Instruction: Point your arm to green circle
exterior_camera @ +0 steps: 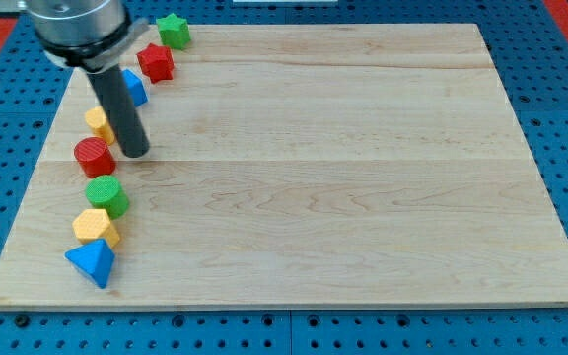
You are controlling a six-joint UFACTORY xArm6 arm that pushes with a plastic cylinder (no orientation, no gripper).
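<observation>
Nearest, at the left of the wooden board (pixel 343 177), a blue triangular block (pixel 92 262) close to the near edge. Just behind and touching it, a yellow block (pixel 96 227) with a many-sided top. Next back, the green circle (pixel 106 196), a short upright cylinder, just beyond the yellow block and near the board's left edge. Farther still, a red cylinder (pixel 95 156), right up against the green circle. Right beside that red cylinder, on its right, my tip (pixel 134 153) planted on the board (no jaws here to open or close, only a plain dark rod, holding nothing), very close to the red cylinder though contact cannot be told, and farther back than the green circle with the red one nearer to hand. Behind the rod, a second yellow block (pixel 98 121) partly hidden, shape unclear, and a blue block (pixel 135 87) also half covered. Beyond those, a red star-like block (pixel 155 62), and farthest, at the far edge, a green star (pixel 174 30). All around the board, a blue perforated table (pixel 560 148).
</observation>
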